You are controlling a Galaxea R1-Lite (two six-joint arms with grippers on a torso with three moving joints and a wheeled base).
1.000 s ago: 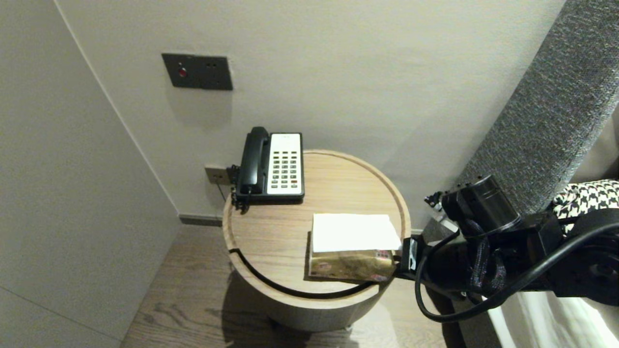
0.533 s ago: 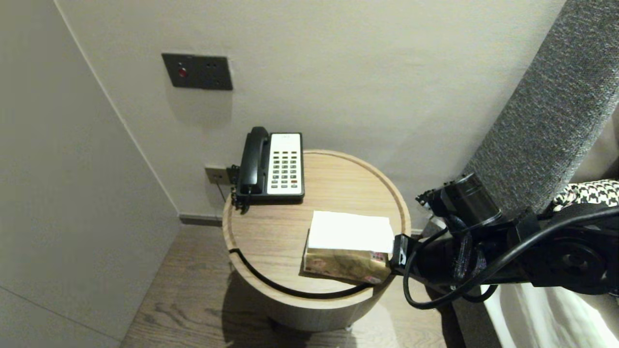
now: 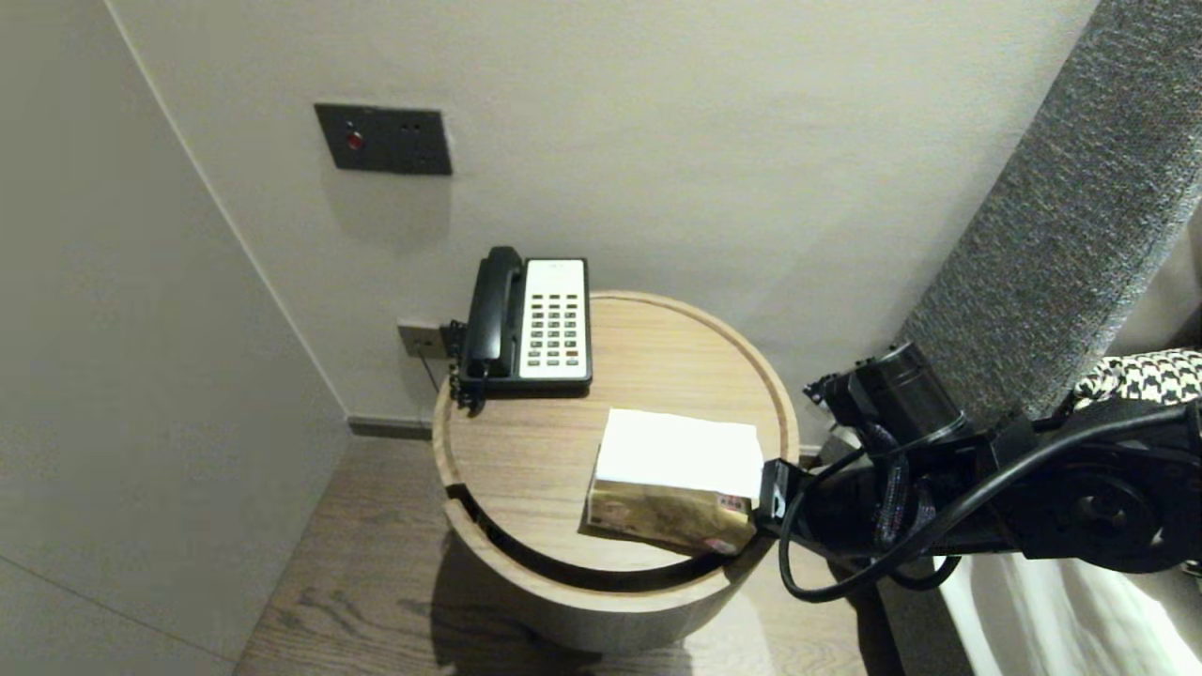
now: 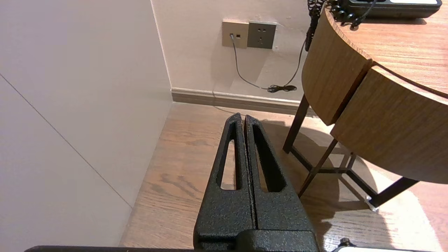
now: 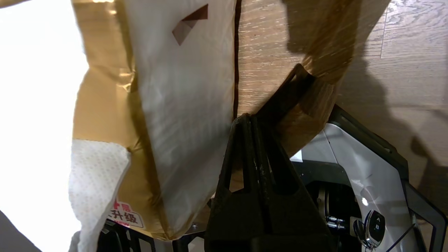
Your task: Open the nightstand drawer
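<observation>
The left gripper (image 4: 244, 117), fingers together and empty, hangs parked beside the round wooden table (image 4: 350, 105). On the table, the gold plastic tissue pack (image 3: 671, 514) lies against the tips of the right gripper (image 3: 775, 490), whose fingers are likewise pressed together. The black-and-white desk telephone (image 3: 531, 319) sits well beyond them.

Head view: the tissue pack (image 3: 671, 488), right of centre, is meeting the fingertips of the right gripper (image 5: 247, 119), and contact between them is showing. The key labels on the telephone (image 3: 535, 319) are reading too small to make out, as are the marks on the wall panel (image 3: 382, 139). The bottom edge is passing just below the base of the round table (image 3: 526, 451). The right arm (image 3: 1033, 507) is covering part of the houndstooth cushion (image 3: 1141, 376).

Right wrist view: the tissue pack is running past the frame, with one face glaring out white.
</observation>
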